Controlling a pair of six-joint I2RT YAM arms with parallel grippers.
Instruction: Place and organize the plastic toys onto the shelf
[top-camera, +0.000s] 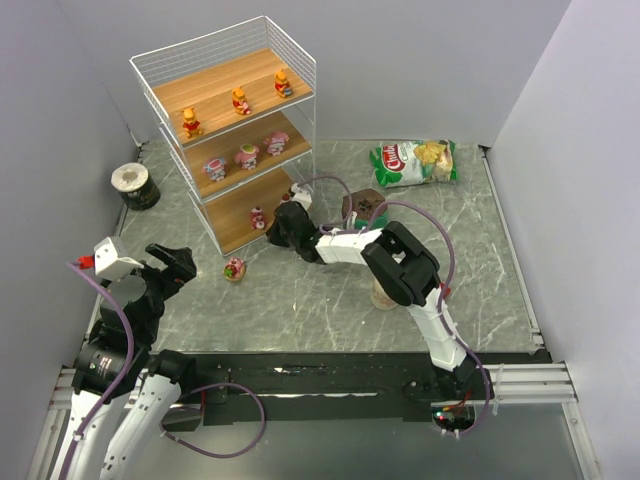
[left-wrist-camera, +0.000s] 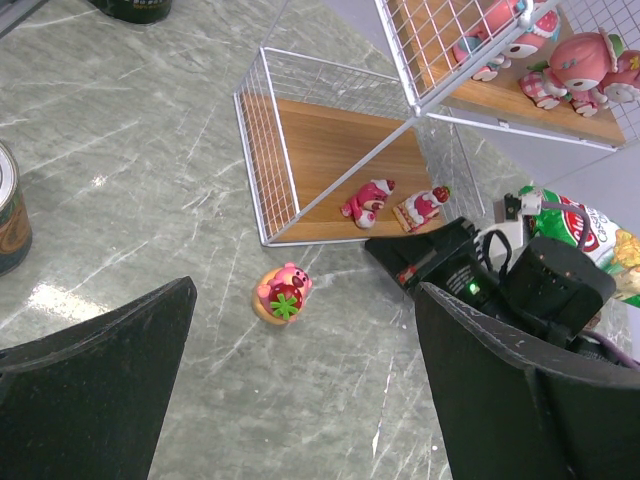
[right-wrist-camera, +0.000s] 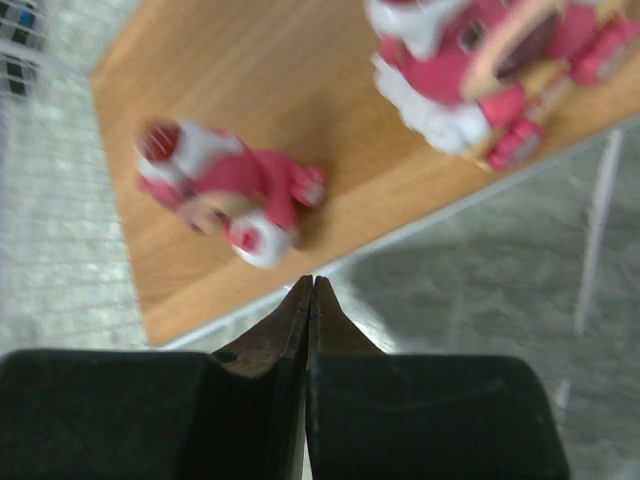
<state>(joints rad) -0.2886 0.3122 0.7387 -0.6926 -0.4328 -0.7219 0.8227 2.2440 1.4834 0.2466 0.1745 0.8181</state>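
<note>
Black right claw (right-wrist-camera: 312, 288) pressed shut, empty; left claw (top-camera: 172, 262) wide open, empty

The shelf (top-camera: 215, 85), a pink toy (top-camera: 235, 268), a chips bag (top-camera: 415, 162) and a dark can (top-camera: 135, 186) are placed on the grey marbled table (top-camera: 300, 300); eight toys (top-camera: 247, 155) are shelved.
</note>
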